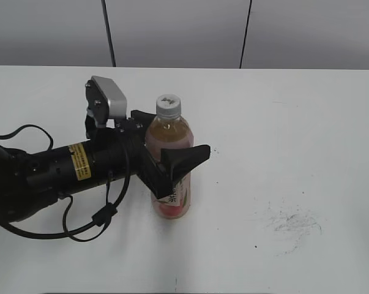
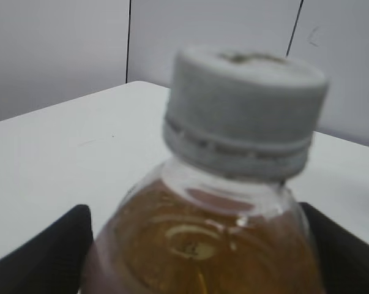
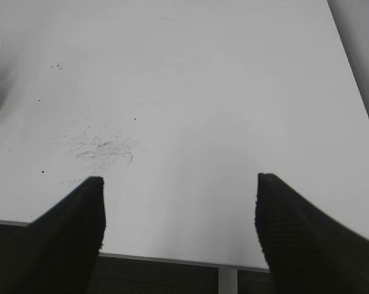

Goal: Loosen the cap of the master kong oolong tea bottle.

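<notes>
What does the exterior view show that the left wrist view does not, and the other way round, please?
Only the exterior view shows the left arm, the bottle's pink label and the scuff marks on the table. Only the left wrist view shows the ribbed ring under the cap close up. Both show the left end effector around the master kong oolong tea bottle, the cap on, and the white table.

Bottle (image 1: 169, 160): clear glossy plastic, smooth, w/ printed label film low on body. Cap (image 2: 245, 107): matt light-grey plastic, ribbed rim, top scuffed w/ dark mark. Left gripper (image 1: 169, 160): matt black plastic fingers (image 1: 187, 158); wrist cam housing (image 1: 111, 98) satin silver. Right gripper (image 3: 179, 236) pads (image 3: 68, 239): black, finely textured, matt. Table (image 1: 294, 122): smooth matt white, grey scuff marks (image 3: 101, 149).
</notes>
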